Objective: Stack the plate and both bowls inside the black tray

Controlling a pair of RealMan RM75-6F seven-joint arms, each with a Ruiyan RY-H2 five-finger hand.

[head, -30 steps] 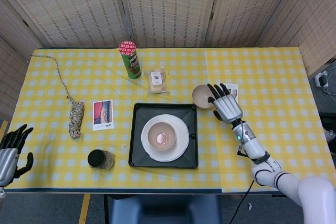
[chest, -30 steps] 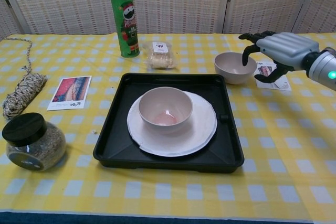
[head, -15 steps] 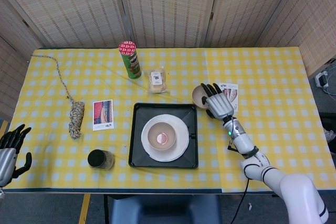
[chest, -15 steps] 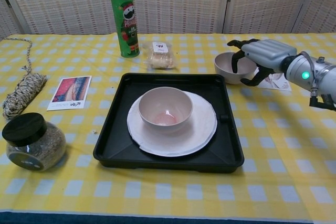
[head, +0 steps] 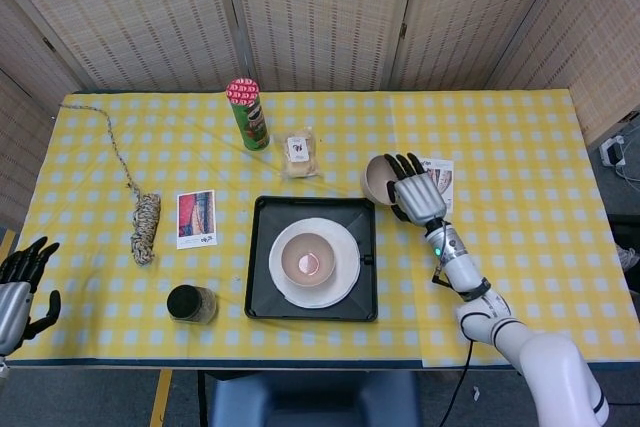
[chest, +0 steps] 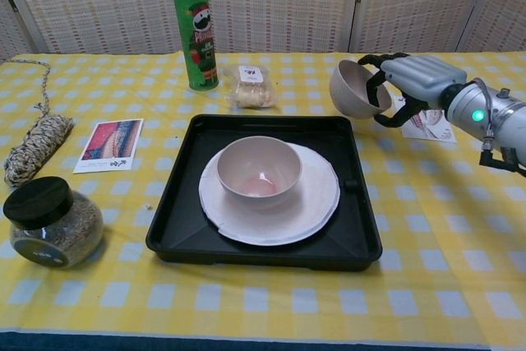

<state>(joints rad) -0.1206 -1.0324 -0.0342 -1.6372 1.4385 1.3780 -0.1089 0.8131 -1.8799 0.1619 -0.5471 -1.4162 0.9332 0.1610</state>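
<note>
right hand (chest: 408,80): brushed silver-grey metal shell on the back, black fingers (chest: 369,62) and black linkages under the palm; wrist section silver-grey with a lit green indicator (chest: 477,115); black band and thin black cable by the wrist; in head view the right forearm (head: 478,293) is grey segments split by black rings, turning to glossy white casing (head: 556,377) near the frame edge; thin black cable hangs under the arm; left hand (head: 20,285): same build, silver-grey back, black fingers, at the lower left edge of head view.
</note>
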